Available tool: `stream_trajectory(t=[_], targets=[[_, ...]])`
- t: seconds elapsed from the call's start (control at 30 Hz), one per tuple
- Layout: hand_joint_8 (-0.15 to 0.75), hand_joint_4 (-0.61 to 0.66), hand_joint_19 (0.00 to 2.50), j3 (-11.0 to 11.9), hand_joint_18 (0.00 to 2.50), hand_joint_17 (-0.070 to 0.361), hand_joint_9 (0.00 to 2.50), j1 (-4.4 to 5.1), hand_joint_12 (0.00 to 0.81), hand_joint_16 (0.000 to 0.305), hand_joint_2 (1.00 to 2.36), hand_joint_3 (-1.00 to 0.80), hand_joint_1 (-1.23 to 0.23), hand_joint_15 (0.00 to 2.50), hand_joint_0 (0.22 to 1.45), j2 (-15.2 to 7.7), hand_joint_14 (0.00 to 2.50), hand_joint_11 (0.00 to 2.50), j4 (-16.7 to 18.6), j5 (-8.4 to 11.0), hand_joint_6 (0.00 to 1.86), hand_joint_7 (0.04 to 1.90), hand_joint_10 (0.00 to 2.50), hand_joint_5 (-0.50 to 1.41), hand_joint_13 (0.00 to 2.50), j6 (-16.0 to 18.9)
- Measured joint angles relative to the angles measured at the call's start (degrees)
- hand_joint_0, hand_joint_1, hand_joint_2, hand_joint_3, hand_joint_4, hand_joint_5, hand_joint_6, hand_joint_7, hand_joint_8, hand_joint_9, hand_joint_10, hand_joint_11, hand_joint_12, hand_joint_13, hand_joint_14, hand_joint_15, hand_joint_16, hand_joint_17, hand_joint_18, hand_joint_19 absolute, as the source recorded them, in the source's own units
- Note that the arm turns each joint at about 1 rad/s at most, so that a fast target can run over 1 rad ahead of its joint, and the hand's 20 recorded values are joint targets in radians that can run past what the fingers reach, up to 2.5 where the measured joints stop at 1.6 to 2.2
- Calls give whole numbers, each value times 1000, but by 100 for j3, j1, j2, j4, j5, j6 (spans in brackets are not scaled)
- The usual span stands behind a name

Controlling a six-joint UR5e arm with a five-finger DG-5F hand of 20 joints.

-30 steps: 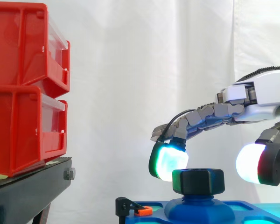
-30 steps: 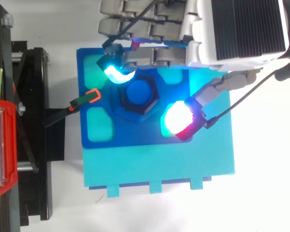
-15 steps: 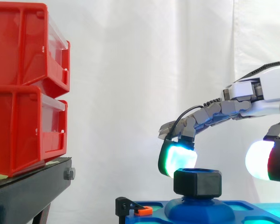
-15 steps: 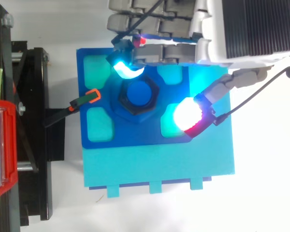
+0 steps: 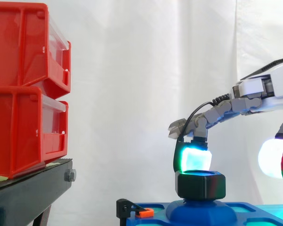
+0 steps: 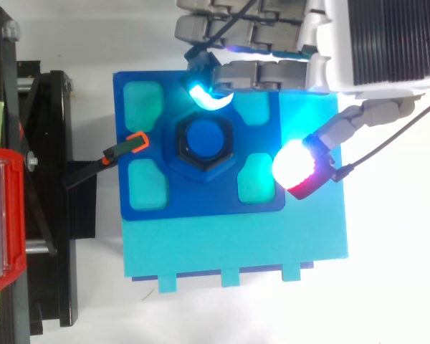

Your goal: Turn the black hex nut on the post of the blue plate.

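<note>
The black hex nut sits on the blue post in the middle of the blue plate. My hand reaches in from the right, open, with its fingers relaxed and spread. In the side view one cyan-glowing fingertip hangs just behind and above the nut's top edge; in the top view this fingertip lies beyond the nut's far corner, apart from it. The white-and-red glowing thumb pad hovers well to the nut's right. Nothing is held.
The blue plate lies on a teal base. A black clamp with an orange tip grips the plate's left edge. Two stacked red bins stand on the black stand at the left.
The hand has drawn back to the right. Its cyan fingertip slid from the nut's left side to behind it, and the thumb pad moved further from the nut.
</note>
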Motion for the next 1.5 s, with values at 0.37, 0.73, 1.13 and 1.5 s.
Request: stream_trajectory(t=[0.37,0.73,1.13,1.5], targets=[[203,302,224,0,204,119,193,3,353,53,1000,-500,-441,16,382,156,0,111,-243,63,502,922,2,-207,127,-188],[198,298,215,0,199,116,193,8,348,52,1000,-500,-451,17,390,175,0,118,-454,66,502,926,3,-205,126,-199],[195,299,219,-1,201,116,192,43,345,51,1000,-500,-470,18,393,194,0,132,-610,145,502,932,2,-204,126,-198],[175,193,199,0,182,108,160,59,330,48,1000,-500,-719,9,424,308,0,120,-604,157,502,860,3,-260,110,-198]])
